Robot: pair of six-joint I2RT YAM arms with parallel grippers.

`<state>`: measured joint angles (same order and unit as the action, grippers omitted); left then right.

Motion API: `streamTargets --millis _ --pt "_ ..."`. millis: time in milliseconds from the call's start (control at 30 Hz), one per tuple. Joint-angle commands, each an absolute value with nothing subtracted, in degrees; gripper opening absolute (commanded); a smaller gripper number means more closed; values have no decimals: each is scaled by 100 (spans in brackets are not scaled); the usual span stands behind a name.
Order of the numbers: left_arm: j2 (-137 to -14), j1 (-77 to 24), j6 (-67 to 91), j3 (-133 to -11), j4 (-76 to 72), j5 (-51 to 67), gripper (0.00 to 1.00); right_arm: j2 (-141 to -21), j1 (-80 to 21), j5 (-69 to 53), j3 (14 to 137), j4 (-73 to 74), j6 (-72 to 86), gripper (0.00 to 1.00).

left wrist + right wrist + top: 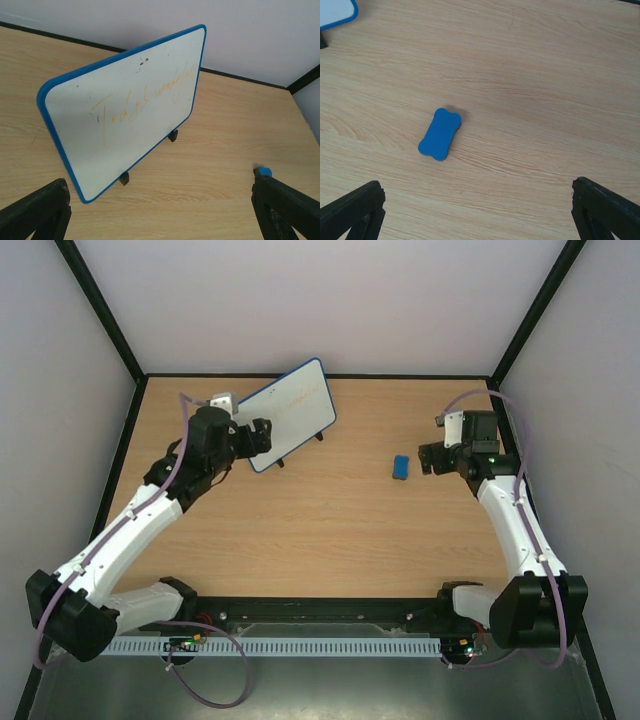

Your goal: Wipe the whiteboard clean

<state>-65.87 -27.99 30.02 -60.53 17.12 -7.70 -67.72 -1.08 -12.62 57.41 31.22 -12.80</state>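
The whiteboard (292, 412), white with a blue frame and black feet, stands tilted at the back left of the table. The left wrist view shows faint orange scribbles on the whiteboard (130, 115). My left gripper (258, 437) is open and empty just in front of its near left corner, not touching. The small blue eraser (400, 467) lies flat on the table. My right gripper (428, 459) is open and empty just right of it. In the right wrist view the eraser (440, 134) lies ahead, left of centre, between the spread fingers.
The wooden table (320, 530) is walled by white panels with black edges at the back and sides. A whiteboard corner (337, 12) shows at the top left of the right wrist view.
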Motion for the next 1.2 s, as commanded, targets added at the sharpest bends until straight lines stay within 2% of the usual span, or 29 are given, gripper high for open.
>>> streamTargets --millis 0,400,467,633,700,900,967,1167 --pt "-6157 -2821 2881 -6238 2366 -856 100 -6914 -79 -1790 6200 3445 -1129 97" --pt "-5438 -2813 2956 -5603 2499 -1004 99 -7180 -75 -2205 6993 3708 -698 97" --pt "-5339 -2813 2878 -5476 2312 -687 95 -7287 -78 -2383 7235 3935 -709 97" --pt "-5687 -2817 2430 -5592 2332 -26 75 -7610 -73 -2916 7717 4448 -855 98" --pt "-5836 -2842 2329 -5672 2330 164 72 -7721 -94 -3013 7744 4534 -906 98" --pt "-6013 -3087 2325 -5609 1711 705 77 -7988 -252 -2640 7623 4610 -1134 98" --pt "-6231 -3206 2358 -5702 1728 593 77 -8246 -259 -2274 7610 4715 -1143 99" --pt "-6533 -3813 2432 -5748 1746 178 77 -8912 -257 -1426 7398 4997 -1308 96"
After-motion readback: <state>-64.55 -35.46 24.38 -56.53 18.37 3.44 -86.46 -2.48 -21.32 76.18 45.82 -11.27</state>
